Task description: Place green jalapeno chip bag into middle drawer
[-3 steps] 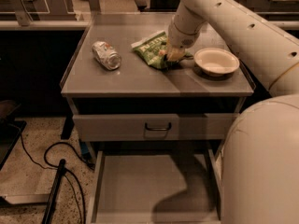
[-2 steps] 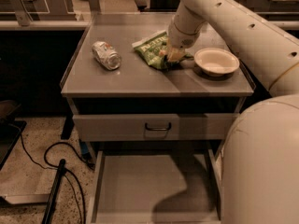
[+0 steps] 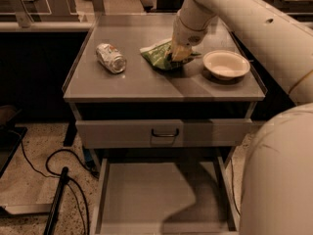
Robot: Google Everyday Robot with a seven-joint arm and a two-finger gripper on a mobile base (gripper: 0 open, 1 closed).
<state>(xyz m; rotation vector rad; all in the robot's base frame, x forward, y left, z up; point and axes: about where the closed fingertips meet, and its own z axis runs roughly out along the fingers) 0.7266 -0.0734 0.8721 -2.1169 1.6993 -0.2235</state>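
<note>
Things have moved a little in the last second, tbh: my gripper [image 3: 178, 53] has shut and is starting to rise, holding the right end of the chip bag [image 3: 157, 57], and the bag has started to lift too. It's tilting up off the tabletop [image 3: 122, 84], about mid-table toward the far side, with the crushed can [image 3: 111, 58] well off to its left and the white bowl [image 3: 226, 64] just to its right. The gripper has closed on the foil. So my read is I've grabbed the bag and the lift has just started. The drawer [image 3: 146, 195] is already pulled out below on the near side, floor bare, so no opening step is needed. Now I've got hold, the job is lift, swing toward the near edge, drop down past the closed drawer front [image 3: 164, 132] with the handle, and let go over that floor. What worries me is crinkly foil slipping out on the lift, and the bowl sitting close enough to get bumped if I swing right.
</note>
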